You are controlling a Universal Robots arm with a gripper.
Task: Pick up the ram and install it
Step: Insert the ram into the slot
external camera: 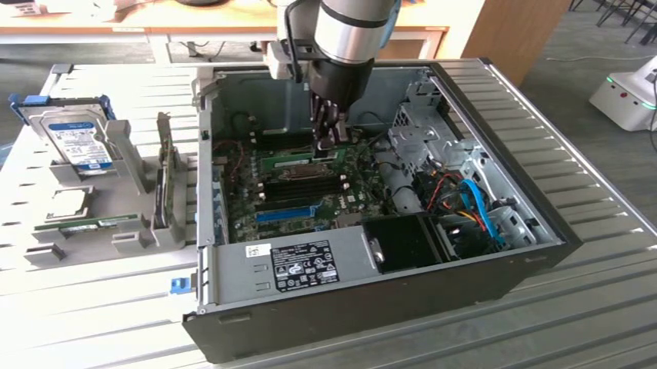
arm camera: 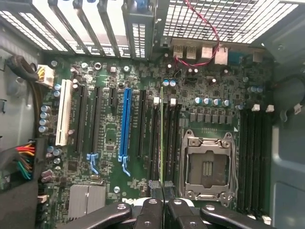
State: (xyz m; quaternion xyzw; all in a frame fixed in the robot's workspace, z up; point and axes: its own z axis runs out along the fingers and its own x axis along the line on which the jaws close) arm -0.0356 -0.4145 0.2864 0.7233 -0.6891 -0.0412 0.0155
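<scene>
The ram (arm camera: 162, 138) shows edge-on as a thin green strip. It is held upright above the memory slots beside the empty CPU socket (arm camera: 208, 167) on the motherboard (arm camera: 107, 129). My gripper (arm camera: 162, 187) is shut on the ram's near end, one black fingertip on each side. In the exterior view the arm reaches down into the open computer case (external camera: 359, 304). There the gripper (external camera: 325, 146) sits low over the motherboard, with the green ram (external camera: 298, 161) under it.
On the exterior view's left a grey rack holds a hard drive (external camera: 77, 138), an upright expansion card (external camera: 165, 181) and another green stick (external camera: 98, 224). Inside the case are a blue slot (arm camera: 126, 124), several black slots, cables (external camera: 472, 204) and a black fan shroud (external camera: 411, 242).
</scene>
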